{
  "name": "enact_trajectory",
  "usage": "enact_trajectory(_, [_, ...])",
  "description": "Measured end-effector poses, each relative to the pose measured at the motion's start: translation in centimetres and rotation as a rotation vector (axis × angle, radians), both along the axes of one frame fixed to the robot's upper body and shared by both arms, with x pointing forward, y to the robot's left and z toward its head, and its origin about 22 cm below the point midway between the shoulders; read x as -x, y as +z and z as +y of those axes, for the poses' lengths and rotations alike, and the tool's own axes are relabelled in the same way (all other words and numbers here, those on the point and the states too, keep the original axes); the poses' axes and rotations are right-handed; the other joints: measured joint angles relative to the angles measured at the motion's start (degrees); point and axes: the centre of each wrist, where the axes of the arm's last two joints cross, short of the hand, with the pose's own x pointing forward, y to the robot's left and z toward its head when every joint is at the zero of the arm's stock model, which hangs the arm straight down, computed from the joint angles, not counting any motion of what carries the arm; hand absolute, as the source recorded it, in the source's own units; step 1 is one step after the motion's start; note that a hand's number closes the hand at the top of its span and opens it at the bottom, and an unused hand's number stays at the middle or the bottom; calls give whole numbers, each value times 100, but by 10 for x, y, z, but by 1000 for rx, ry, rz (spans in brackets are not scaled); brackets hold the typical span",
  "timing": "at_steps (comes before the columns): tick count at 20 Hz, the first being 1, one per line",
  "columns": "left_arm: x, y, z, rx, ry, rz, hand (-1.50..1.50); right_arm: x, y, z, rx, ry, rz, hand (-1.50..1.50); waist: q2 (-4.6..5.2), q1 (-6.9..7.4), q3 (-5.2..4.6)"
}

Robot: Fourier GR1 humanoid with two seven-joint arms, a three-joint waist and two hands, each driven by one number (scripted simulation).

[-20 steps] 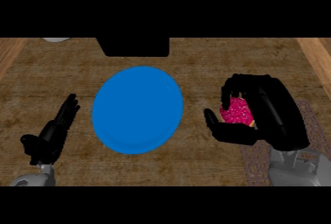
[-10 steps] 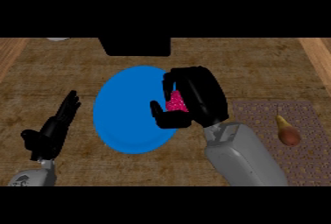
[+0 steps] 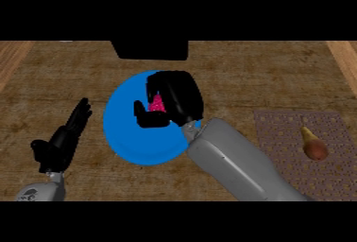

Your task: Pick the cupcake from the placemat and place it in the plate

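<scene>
The cupcake [image 3: 157, 103] showed only as a small pink patch between the curled fingers and thumb of the right robot hand [image 3: 175, 97], which was closed around it and hid most of it. That hand and the cupcake sat over the upper middle of the blue plate [image 3: 129, 137]; whether the cupcake touched the plate's surface could not be told. The grey right forearm [image 3: 233, 160] ran from the view's lower right up across the plate's right edge, covering part of it.

The plate lay on the brown wooden tabletop [image 3: 63, 75]. To its left, apart from the rim, the left robot hand [image 3: 63, 139] rested with straight fingers pointing up, holding nothing.

At the right, the placemat [image 3: 279, 127] lay on the tabletop, well apart from the plate. On it rested a brown, pear-shaped thing [image 3: 314, 144] with a pale pointed tip. A dark block [image 3: 150, 49] stood at the far edge of the tabletop, above the plate.
</scene>
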Motion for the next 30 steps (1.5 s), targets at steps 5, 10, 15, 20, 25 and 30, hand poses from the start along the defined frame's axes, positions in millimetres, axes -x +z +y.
enact_trajectory(5, [-4, 0, 1, -3, -6, -12, 0, -11, -21, 9, -74, -96, 54, -150, 16, 67, -1])
enact_trajectory(10, [-5, 3, -5, 0, -19, -5, 0, -18, -32, 16, -127, -153, 127, -150, 26, 125, 0])
enact_trajectory(15, [-2, -1, -5, -1, -18, -8, 0, -23, -29, 13, -311, -187, 115, -150, 34, 113, 3])
enact_trajectory(20, [-1, 0, -4, 2, -3, -3, 0, -26, -30, -6, -534, -201, 120, -150, 22, -8, 8])
enact_trajectory(25, [0, 1, 2, 4, 17, -3, 0, -32, -45, -57, -691, -184, 144, -150, 2, -121, 9])
enact_trajectory(30, [-1, 6, 5, 3, 28, 0, 0, -34, -69, -122, -739, -144, 137, -150, -16, -170, 7])
